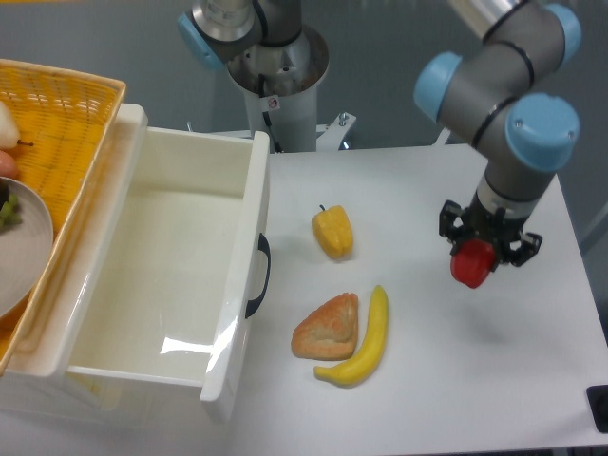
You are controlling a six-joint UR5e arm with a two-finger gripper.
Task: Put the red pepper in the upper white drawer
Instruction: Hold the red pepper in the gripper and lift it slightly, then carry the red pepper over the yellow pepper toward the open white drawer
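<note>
The red pepper [470,267] hangs well above the white table at the right, held from above. My gripper [478,249] is shut on it, its black fingers hugging the pepper's top. The upper white drawer [171,275] stands pulled open at the left, its inside bare, with a dark curved handle [260,275] on its front wall. The pepper is well to the right of the drawer, with other food between them.
A yellow pepper [332,232] lies near the table's middle. A croissant [328,327] and a banana [364,340] lie below it. A yellow wicker basket [57,142] with a plate sits on the cabinet at far left. The robot base [275,76] stands behind.
</note>
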